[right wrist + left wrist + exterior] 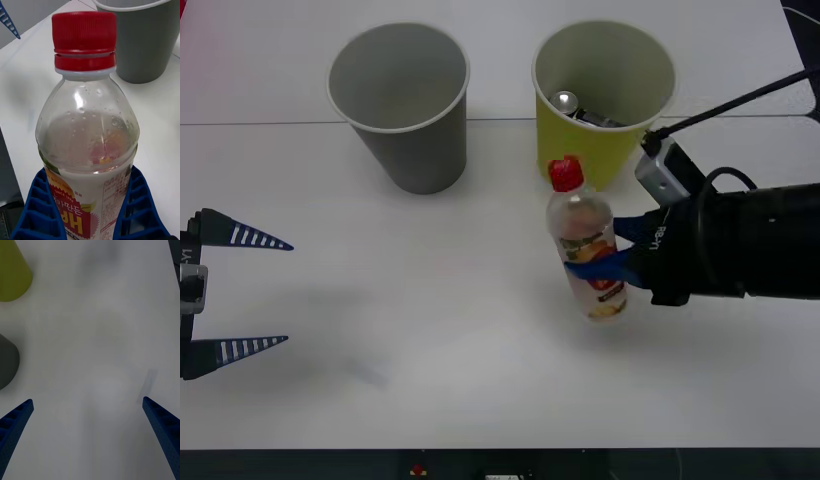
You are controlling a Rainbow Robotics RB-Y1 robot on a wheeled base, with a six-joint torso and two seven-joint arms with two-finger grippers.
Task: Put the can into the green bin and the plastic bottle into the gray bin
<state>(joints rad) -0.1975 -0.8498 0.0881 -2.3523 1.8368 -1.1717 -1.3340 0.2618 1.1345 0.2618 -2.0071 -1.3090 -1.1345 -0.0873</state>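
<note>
- Front view: two tapered bins stand side by side at the far part of the white desk, the gray bin on the left and the green bin on the right, apart from each other.
- Inside the green bin lies the can, its shiny silver top showing against the pale wall and its dark body lower down.
- Nothing can be seen in the gray bin but its own light interior.
- Just in front of the green bin is the plastic bottle, red cap uppermost and tilted slightly, its cap overlapping the bin's lower wall in this view.
- The right gripper reaches in from the right, its blue fingers clamped on the bottle's labelled body; the right wrist view shows them pressing either side of the label.
- The left gripper sits at the desk's left edge, fingers spread wide apart, holding nothing.
</note>
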